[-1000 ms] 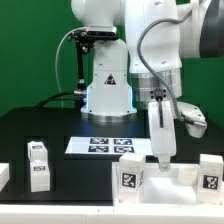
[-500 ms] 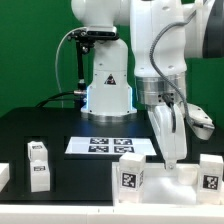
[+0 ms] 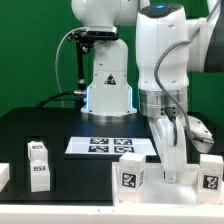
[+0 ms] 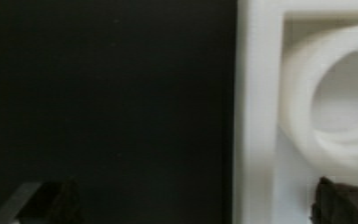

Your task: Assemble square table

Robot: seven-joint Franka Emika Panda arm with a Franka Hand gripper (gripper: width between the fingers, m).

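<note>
The white square table top [image 3: 182, 188] lies at the front on the exterior view's right. Tagged white blocks stand at its left [image 3: 130, 181] and right [image 3: 212, 176] corners. My gripper [image 3: 170, 172] points straight down onto the top between those blocks. In the wrist view, the top's raised rim [image 4: 265, 100] and a round socket [image 4: 345, 100] fill one side, with the black table beside them. My gripper [image 4: 194, 205] is open there, with one fingertip [image 4: 43, 205] over the black table and the other over the white top. Nothing is held.
Two loose white legs with tags [image 3: 38, 152] [image 3: 40, 177] lie at the front on the exterior view's left, with another white piece [image 3: 3, 176] at the frame edge. The marker board [image 3: 108, 145] lies mid-table before the robot base [image 3: 108, 90].
The arm has moved toward the exterior view's right and the gripper has come down closer to the table top. The parts have not moved.
</note>
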